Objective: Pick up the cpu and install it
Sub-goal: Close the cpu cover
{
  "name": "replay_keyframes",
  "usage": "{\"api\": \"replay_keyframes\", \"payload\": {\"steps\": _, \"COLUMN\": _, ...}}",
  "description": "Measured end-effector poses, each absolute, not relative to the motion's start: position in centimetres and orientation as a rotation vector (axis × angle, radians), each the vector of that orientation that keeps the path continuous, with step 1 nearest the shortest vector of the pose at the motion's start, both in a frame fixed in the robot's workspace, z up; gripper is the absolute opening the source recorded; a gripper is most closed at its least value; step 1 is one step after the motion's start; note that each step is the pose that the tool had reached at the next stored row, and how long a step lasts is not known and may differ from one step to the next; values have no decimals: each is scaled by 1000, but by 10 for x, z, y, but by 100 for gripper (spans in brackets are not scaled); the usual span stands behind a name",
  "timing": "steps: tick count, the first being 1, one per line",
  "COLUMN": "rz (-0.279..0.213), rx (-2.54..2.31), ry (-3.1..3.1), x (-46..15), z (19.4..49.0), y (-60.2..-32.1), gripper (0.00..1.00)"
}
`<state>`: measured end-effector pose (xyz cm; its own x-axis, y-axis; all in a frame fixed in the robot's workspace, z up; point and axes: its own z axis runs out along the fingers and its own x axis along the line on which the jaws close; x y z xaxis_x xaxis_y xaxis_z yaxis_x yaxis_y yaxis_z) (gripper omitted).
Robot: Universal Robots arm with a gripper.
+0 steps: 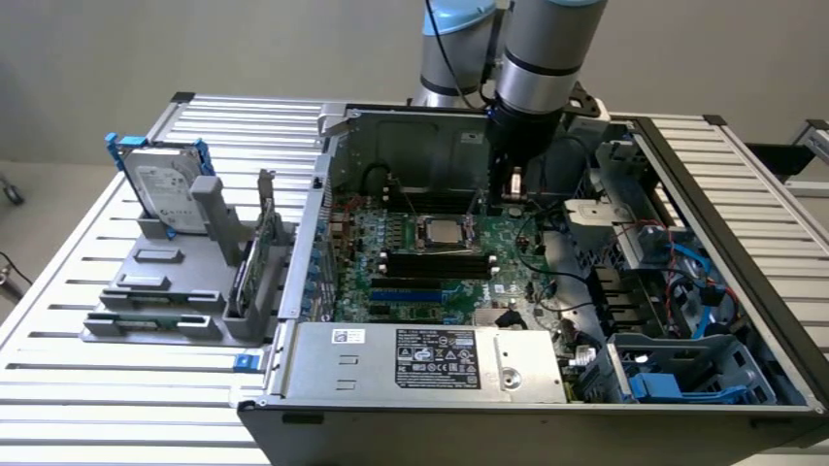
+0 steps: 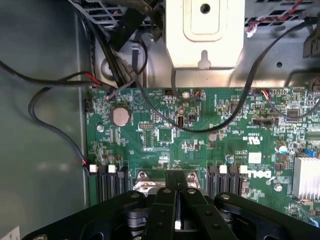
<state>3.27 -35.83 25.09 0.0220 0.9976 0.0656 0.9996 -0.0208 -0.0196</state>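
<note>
In the exterior view, the arm (image 1: 534,58) reaches down into the open case (image 1: 725,243), which lies on a slatted table (image 1: 78,291). The gripper (image 1: 514,197) hangs over the far part of the green board (image 1: 402,272), close above it. Its fingers look pressed together, with nothing between them. The cpu (image 1: 441,233) is a small silver square near the middle of the board. It lies flat inside the dark socket (image 1: 441,250), and it seems seated there, though the view is poor. It is near the gripper, on the exterior view's left of it, and does not touch it. A hard drive (image 1: 166,186) stands upright in a grey rack (image 1: 155,291) outside the case, well apart.

In the wrist view, the gripper (image 2: 176,184) is closed: the two black fingers (image 2: 164,210) meet over the board (image 2: 200,135), holding nothing. A round battery (image 2: 120,116) sits on the board, and black cables (image 2: 55,125) run beside it.
</note>
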Motion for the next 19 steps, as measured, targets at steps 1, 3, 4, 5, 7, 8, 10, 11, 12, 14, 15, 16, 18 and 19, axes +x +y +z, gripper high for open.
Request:
{"api": "replay_keyframes", "payload": {"steps": 1, "rz": -50, "rx": -2201, "ry": -2154, "x": 31, "z": 251, "y": -359, "gripper": 11}}
{"api": "replay_keyframes", "payload": {"steps": 3, "rz": -45, "rx": -2198, "ry": -2151, "x": 26, "z": 251, "y": -360, "gripper": 11}}
{"api": "replay_keyframes", "payload": {"steps": 4, "rz": -40, "rx": -2196, "ry": -2149, "x": 24, "z": 252, "y": -360, "gripper": 11}}
{"api": "replay_keyframes", "payload": {"steps": 5, "rz": -34, "rx": -2194, "ry": -2146, "x": 22, "z": 252, "y": -360, "gripper": 11}}
{"api": "replay_keyframes", "payload": {"steps": 7, "rz": -21, "rx": -2188, "ry": -2140, "x": 19, "z": 252, "y": -360, "gripper": 11}}
{"api": "replay_keyframes", "payload": {"steps": 8, "rz": -13, "rx": -2185, "ry": -2136, "x": 17, "z": 251, "y": -360, "gripper": 11}}
{"api": "replay_keyframes", "payload": {"steps": 10, "rz": 5, "rx": -2177, "ry": -2127, "x": 15, "z": 251, "y": -360, "gripper": 11}}
{"api": "replay_keyframes", "payload": {"steps": 11, "rz": 13, "rx": -2174, "ry": -2123, "x": 14, "z": 251, "y": -360, "gripper": 11}}
{"api": "replay_keyframes", "payload": {"steps": 12, "rz": 21, "rx": -2170, "ry": -2119, "x": 13, "z": 251, "y": -360, "gripper": 11}}
{"api": "replay_keyframes", "payload": {"steps": 14, "rz": 38, "rx": -2163, "ry": -2111, "x": 11, "z": 250, "y": -361, "gripper": 11}}
{"api": "replay_keyframes", "payload": {"steps": 15, "rz": 47, "rx": -2159, "ry": -2106, "x": 11, "z": 250, "y": -361, "gripper": 11}}
{"api": "replay_keyframes", "payload": {"steps": 16, "rz": 56, "rx": -2155, "ry": -2102, "x": 10, "z": 250, "y": -361, "gripper": 11}}
{"api": "replay_keyframes", "payload": {"steps": 18, "rz": 73, "rx": -2147, "ry": -2093, "x": 8, "z": 249, "y": -361, "gripper": 11}}
{"api": "replay_keyframes", "payload": {"steps": 19, "rz": 81, "rx": -2143, "ry": -2089, "x": 6, "z": 249, "y": -361, "gripper": 11}}
